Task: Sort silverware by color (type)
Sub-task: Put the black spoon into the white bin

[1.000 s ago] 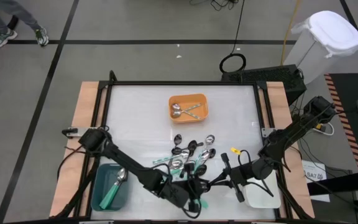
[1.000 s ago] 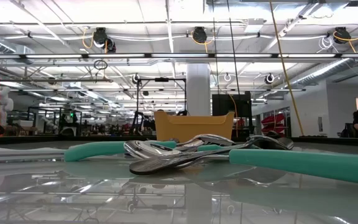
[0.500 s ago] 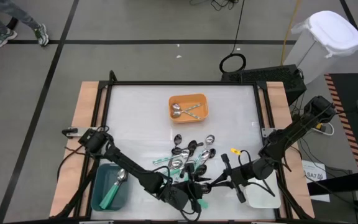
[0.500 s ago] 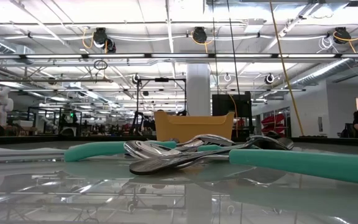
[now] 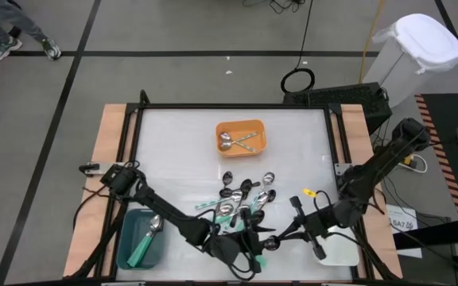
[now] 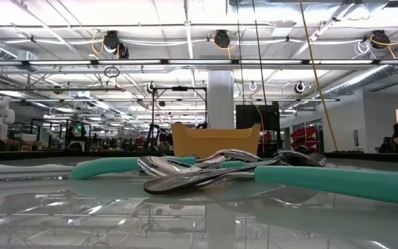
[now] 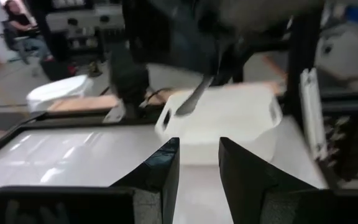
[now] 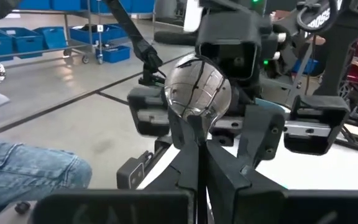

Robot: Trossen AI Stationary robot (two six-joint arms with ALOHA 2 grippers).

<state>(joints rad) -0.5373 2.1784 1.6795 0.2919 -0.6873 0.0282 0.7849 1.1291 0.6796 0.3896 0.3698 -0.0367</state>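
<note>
My right gripper [image 8: 199, 146], fingers pinched on a spoon [image 8: 197, 90] whose handle runs along them, lies nearest the white tray [image 5: 339, 246] at four o'clock; left fingers [image 7: 160, 171] stand narrowly parted, empty.

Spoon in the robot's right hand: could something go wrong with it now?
The right hand pinches the shiny spoon only just below its bowl, so it could twist or slip out before it reaches a tray. The left hand is very close by in the high view, so the two might bump. The pile of spoons lies well below them and is unlikely to get knocked.
</note>
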